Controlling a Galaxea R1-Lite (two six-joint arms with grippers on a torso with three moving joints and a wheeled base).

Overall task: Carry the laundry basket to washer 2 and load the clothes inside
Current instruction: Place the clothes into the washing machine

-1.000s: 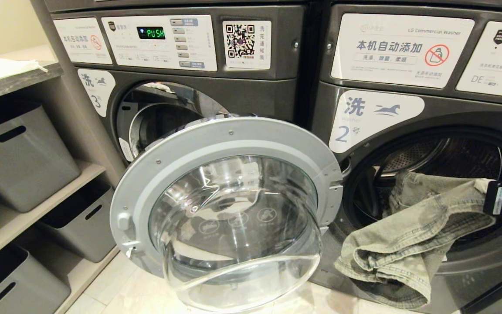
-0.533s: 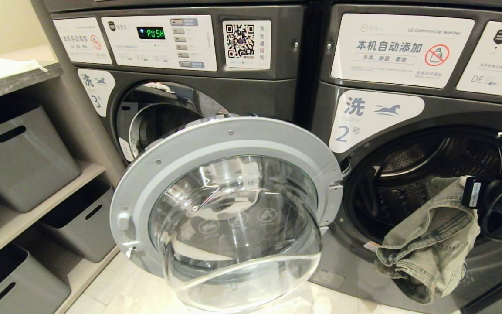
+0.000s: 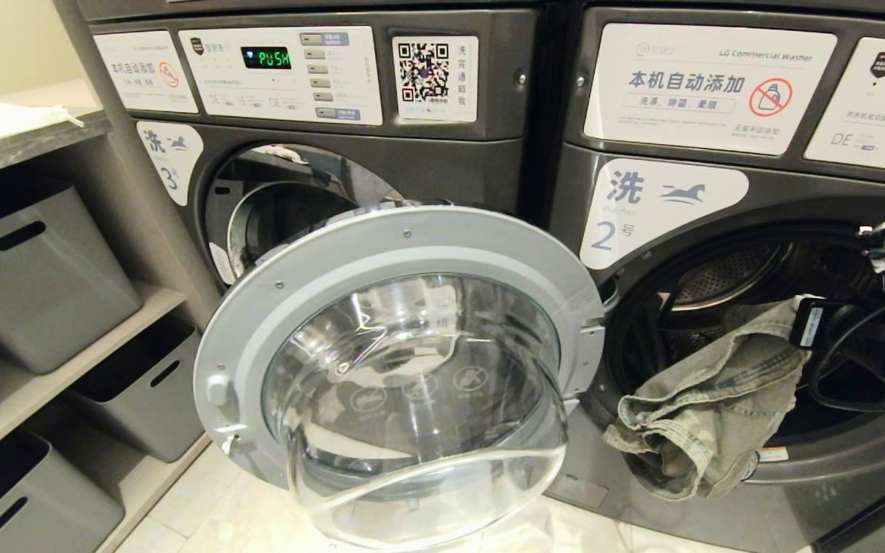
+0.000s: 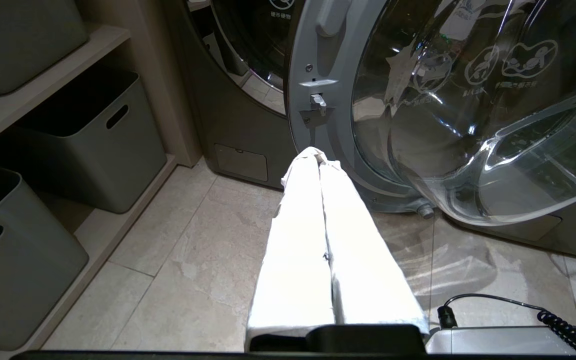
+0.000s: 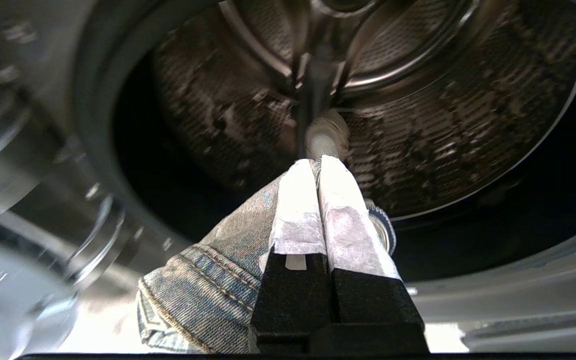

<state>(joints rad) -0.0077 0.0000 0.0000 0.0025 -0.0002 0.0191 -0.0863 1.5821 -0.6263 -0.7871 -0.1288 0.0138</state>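
Washer 2 (image 3: 661, 201) stands on the right with its label showing and its mouth open. The clothes (image 3: 707, 403), a light washed denim garment, hang over the lower rim of that mouth. My right gripper (image 3: 802, 309) reaches in from the right and is shut on the clothes' upper edge. In the right wrist view the gripper (image 5: 316, 165) pinches the denim (image 5: 203, 285) in front of the steel drum (image 5: 418, 100). My left gripper (image 4: 318, 152) is shut and empty, low over the floor by the open door. The laundry basket is out of view.
Washer 2's round glass door (image 3: 412, 369) is swung wide open to the left, in front of washer 3 (image 3: 170, 157). Grey storage bins (image 3: 28, 276) fill the shelves on the left. Pale floor tiles (image 4: 168, 260) lie below.
My right gripper has moved left and slightly down across washer 2's mouth, carrying the denim. The garment has bunched up and swung left. The left arm has stayed still.
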